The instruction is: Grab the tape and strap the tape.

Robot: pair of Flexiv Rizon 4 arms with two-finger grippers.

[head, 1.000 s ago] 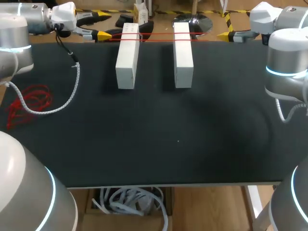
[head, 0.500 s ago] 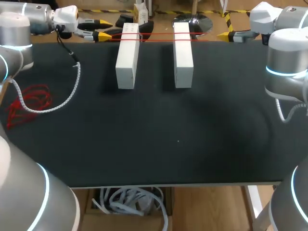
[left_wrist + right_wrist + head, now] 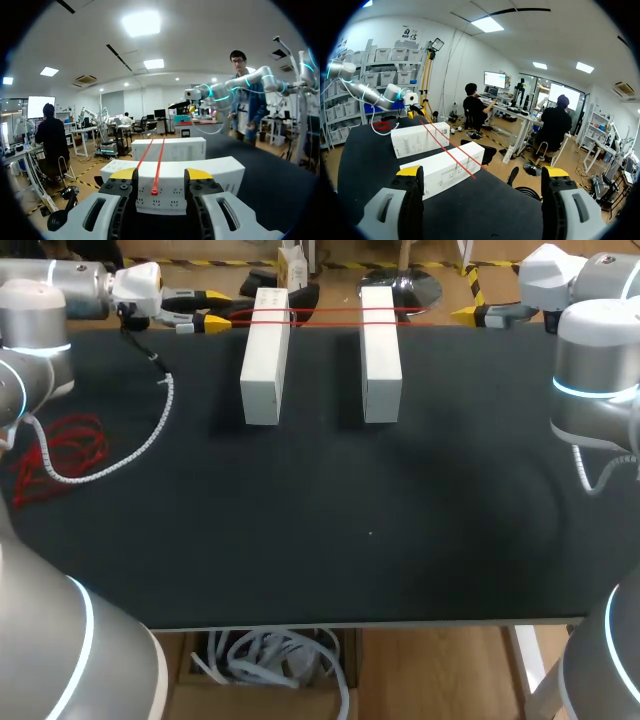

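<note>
The tape [image 3: 330, 315] is a thin, flat red strap, stretched taut as two close lines across the tops of two white blocks, the left one [image 3: 264, 360] and the right one [image 3: 380, 355], at their far ends on the black table [image 3: 350, 530]. The left gripper [image 3: 161, 175] sits at the far left edge, fingers parted, with the tape's loose end lying between them, untouched by either. The right gripper [image 3: 482, 175] hangs at the far right, spread wide and holding nothing. A loose red tangle [image 3: 60, 455] lies at the table's left edge.
</note>
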